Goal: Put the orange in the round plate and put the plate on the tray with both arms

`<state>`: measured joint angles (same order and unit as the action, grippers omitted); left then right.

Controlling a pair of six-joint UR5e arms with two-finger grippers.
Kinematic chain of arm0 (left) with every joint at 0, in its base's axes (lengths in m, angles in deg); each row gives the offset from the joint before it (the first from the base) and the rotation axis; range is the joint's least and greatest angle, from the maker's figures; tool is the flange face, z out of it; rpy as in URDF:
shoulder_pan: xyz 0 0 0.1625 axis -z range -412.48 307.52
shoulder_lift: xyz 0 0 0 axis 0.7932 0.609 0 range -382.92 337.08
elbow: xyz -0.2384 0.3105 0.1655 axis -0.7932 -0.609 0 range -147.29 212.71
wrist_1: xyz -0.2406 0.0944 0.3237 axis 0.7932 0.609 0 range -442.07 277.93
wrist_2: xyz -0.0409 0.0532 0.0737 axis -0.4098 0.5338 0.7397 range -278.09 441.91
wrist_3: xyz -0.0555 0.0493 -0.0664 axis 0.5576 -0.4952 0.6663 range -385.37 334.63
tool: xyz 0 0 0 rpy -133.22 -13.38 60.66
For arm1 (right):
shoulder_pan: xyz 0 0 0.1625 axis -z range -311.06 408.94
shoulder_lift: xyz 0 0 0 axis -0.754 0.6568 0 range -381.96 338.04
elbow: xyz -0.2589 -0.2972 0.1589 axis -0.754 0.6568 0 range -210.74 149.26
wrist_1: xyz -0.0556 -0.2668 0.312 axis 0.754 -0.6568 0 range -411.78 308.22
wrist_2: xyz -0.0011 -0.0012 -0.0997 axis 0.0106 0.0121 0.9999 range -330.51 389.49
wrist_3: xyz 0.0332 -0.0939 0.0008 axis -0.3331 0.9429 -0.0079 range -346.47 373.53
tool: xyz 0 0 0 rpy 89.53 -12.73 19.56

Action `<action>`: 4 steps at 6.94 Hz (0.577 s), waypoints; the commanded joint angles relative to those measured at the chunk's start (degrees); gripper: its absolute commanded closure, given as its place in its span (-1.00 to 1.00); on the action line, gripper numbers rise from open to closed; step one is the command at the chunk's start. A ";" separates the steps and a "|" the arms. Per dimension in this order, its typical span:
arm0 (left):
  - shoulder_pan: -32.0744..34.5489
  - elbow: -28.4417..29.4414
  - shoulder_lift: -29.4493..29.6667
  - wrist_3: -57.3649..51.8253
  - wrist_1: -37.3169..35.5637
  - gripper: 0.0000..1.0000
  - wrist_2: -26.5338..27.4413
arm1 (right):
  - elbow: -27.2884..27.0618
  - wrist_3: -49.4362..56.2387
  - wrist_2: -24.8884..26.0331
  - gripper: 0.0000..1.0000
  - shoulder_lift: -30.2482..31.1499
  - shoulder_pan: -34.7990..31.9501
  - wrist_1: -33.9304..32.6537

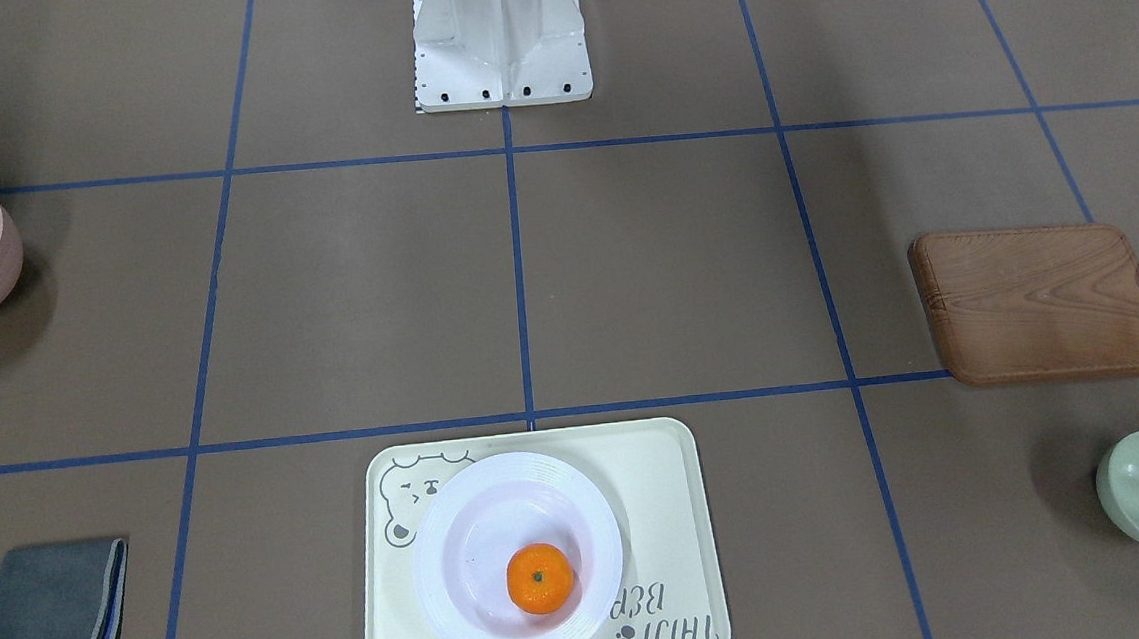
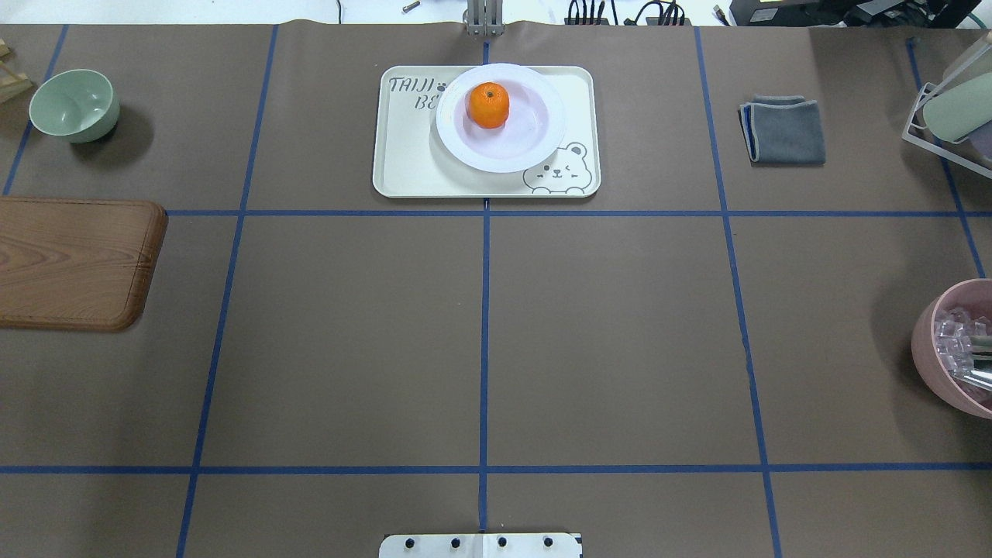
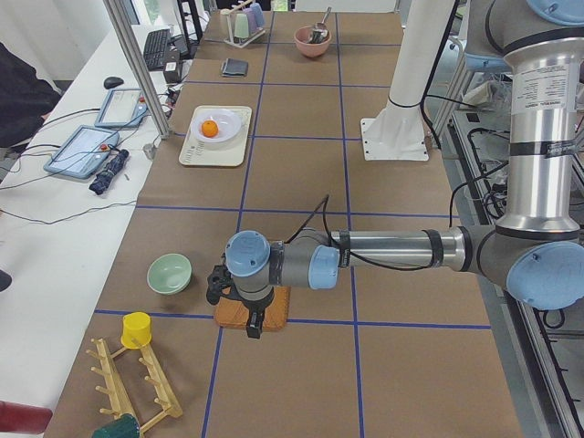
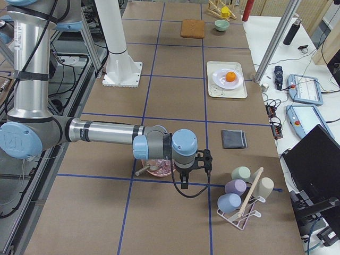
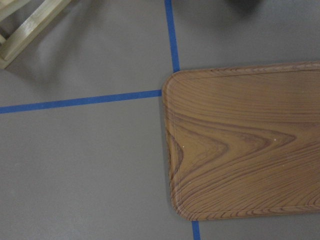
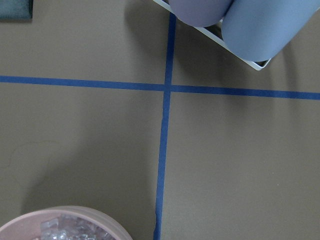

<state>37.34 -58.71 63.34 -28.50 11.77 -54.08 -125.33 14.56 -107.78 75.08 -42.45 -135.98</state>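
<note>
The orange (image 1: 541, 578) lies in the well of the white round plate (image 1: 447, 569). That plate rests on the cream bear tray (image 1: 660, 473) at the table's far middle, as the overhead view also shows: orange (image 2: 488, 105), plate (image 2: 531, 136), tray (image 2: 403, 167). Neither gripper is near them. My left gripper (image 3: 255, 327) hangs over the wooden board, seen only from the left side view. My right gripper (image 4: 183, 183) hangs beside the pink bowl, seen only from the right side view. Both grippers are open.
A wooden board (image 2: 70, 263) and a pale green bowl (image 2: 75, 105) lie on the robot's left. On its right are a pink bowl (image 2: 957, 349) with clear pieces, a grey cloth (image 2: 783, 130) and a cup rack (image 4: 241, 194). The robot's base (image 1: 499, 34) stands at the middle of the table's near edge.
</note>
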 commanded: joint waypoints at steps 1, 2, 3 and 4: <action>0.17 -0.07 -0.03 2.67 -0.15 -0.97 -0.07 | 0.20 0.03 0.50 -1.00 1.39 -0.37 -0.34; 0.09 -0.16 0.23 4.25 -0.15 -0.97 -0.07 | 0.02 -0.06 1.81 -1.00 1.22 -0.37 -0.43; 0.09 -0.33 0.49 6.53 -0.15 -0.97 -0.07 | 0.02 -0.06 1.91 -1.00 0.78 -0.10 -0.78; 0.09 -0.42 0.41 6.72 -0.15 -0.97 -0.07 | -0.59 -0.15 2.09 -1.00 0.25 0.07 -3.31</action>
<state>37.44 -58.99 63.70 -22.87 11.62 -54.14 -125.44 14.49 -106.01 75.86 -42.59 -137.26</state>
